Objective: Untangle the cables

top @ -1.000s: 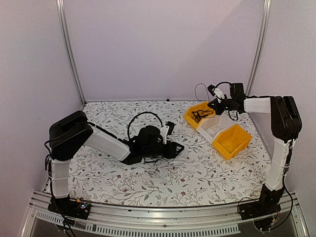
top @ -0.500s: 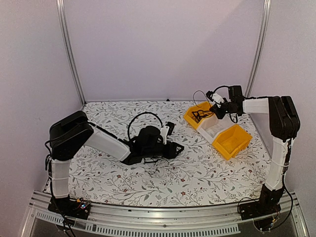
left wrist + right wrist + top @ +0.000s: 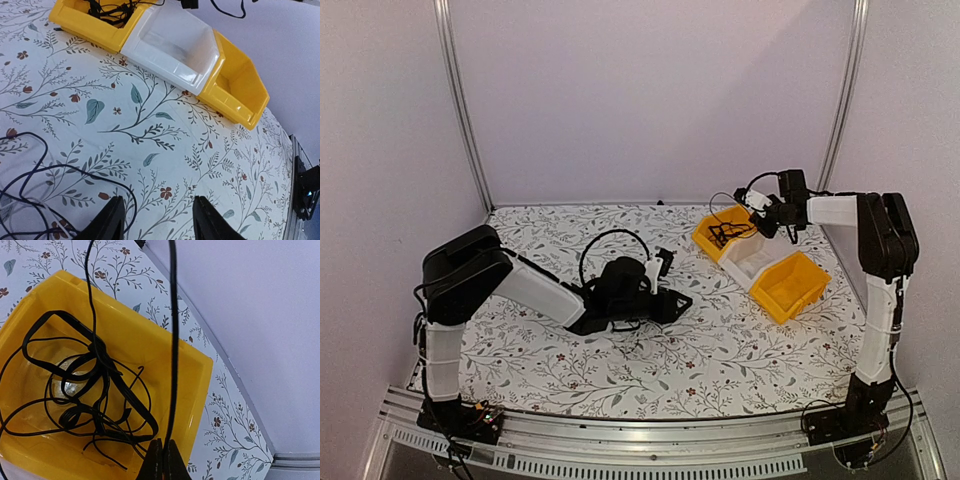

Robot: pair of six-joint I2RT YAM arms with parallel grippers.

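A knot of thin black cables (image 3: 85,390) lies in the yellow bin (image 3: 200,390) at the far right of the table, seen from above as a dark clump of cables (image 3: 725,235). My right gripper (image 3: 162,455) hovers over that bin's rim, shut on one black cable (image 3: 172,340) that runs straight up out of frame. From above, the right gripper (image 3: 758,212) hangs just over the bin. My left gripper (image 3: 157,202) is open near the table's middle, nothing between its fingers. A loose black cable (image 3: 60,170) loops on the cloth beside its left finger (image 3: 112,220).
Three bins stand in a diagonal row: the yellow bin (image 3: 708,238), a white bin (image 3: 752,258) and another yellow bin (image 3: 788,285). The left wrist view shows the white bin (image 3: 175,45) and far yellow bin (image 3: 235,90) holding nothing. Floral cloth (image 3: 740,350) covers the table.
My right gripper has sunk a little toward the yellow bin, carrying its cable down with it. The left arm has stayed where it was.
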